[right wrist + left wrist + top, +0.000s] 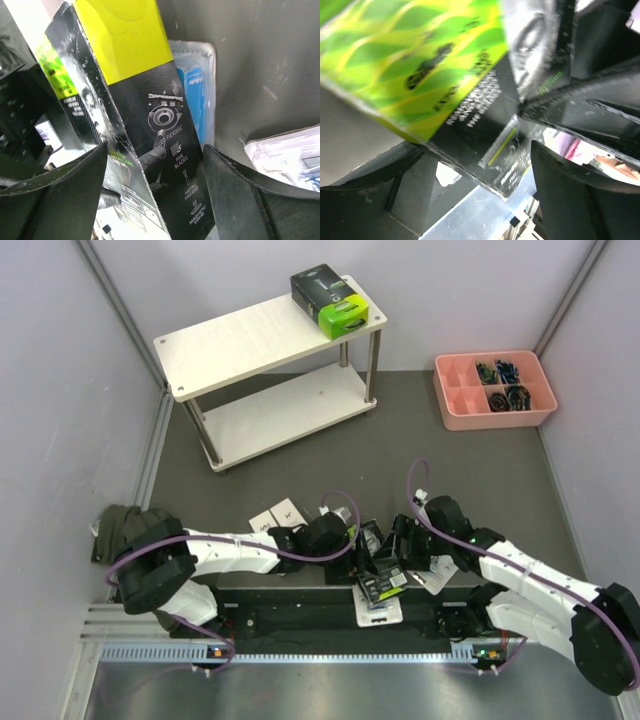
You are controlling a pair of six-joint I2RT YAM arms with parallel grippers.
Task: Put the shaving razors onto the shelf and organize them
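Observation:
A black and lime-green razor pack (380, 585) hangs tilted over the table's near edge between my two grippers. My right gripper (397, 552) is shut on it; in the right wrist view (155, 165) both fingers press the black and lime pack (150, 110). My left gripper (358, 544) is open right beside it; in the blurred left wrist view (477, 165) the pack's corner (485, 140) sits between the spread fingers without touching them. Another black and lime pack (330, 300) lies on the shelf's (240, 340) top board, right end. Two white boxes (277, 513) lie by the left arm.
A blister pack with a blue card (197, 95) lies on the dark mat under the held pack, another (285, 150) to its right, both near the right gripper (440, 575). A pink compartment tray (455, 405) stands at the far right. The shelf's lower board (280, 415) is bare.

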